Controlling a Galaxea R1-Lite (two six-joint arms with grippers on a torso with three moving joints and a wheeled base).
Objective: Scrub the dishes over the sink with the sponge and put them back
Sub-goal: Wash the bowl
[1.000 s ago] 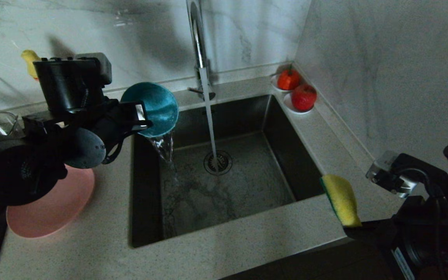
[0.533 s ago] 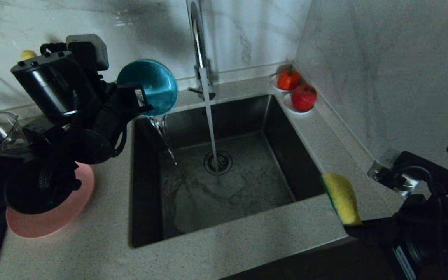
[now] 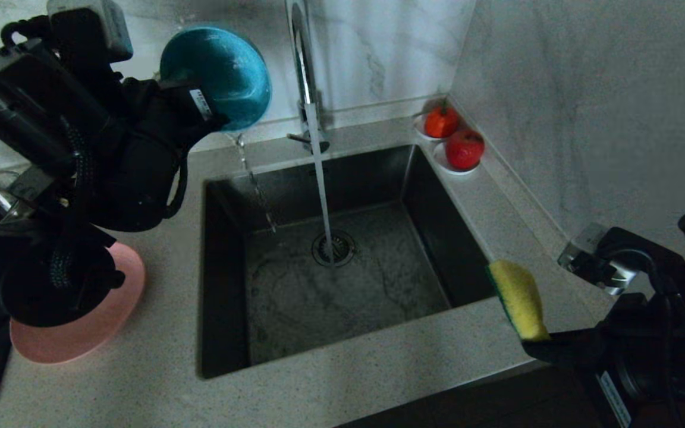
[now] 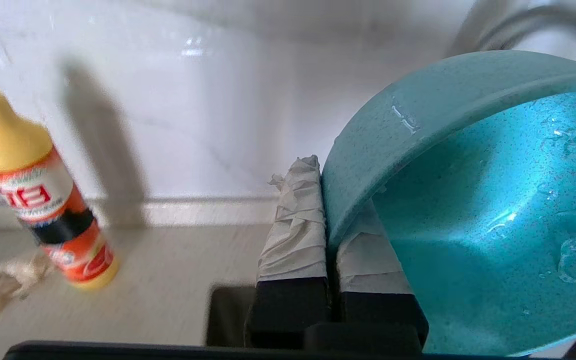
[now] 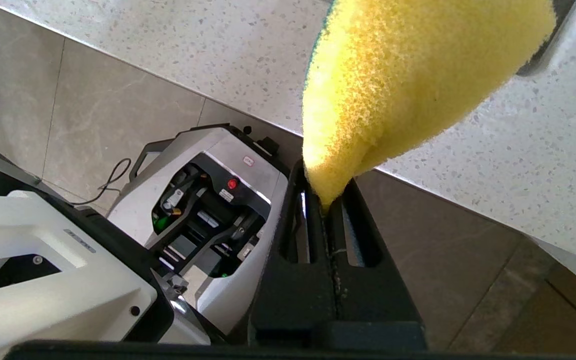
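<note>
Beside the teal bowl (image 4: 468,210), only in the left wrist view, an orange bottle (image 4: 43,200).

2 red fruits (image 3: 454,137) on white saucers in counter corner; yellow-capped bottle (image 4: 35,192) by wall, beige cloth (image 4: 3,292) beside.

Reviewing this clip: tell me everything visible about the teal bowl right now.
The teal bowl is small, round and speckled, looking like matte plastic, its inside wet with droplets. The left gripper is shut on its rim, one taped finger outside the wall and one inside. It hangs tipped on edge above the sink's back left corner, beside the tap, while a thin trickle of water falls from it. Nothing else touches it.
</note>
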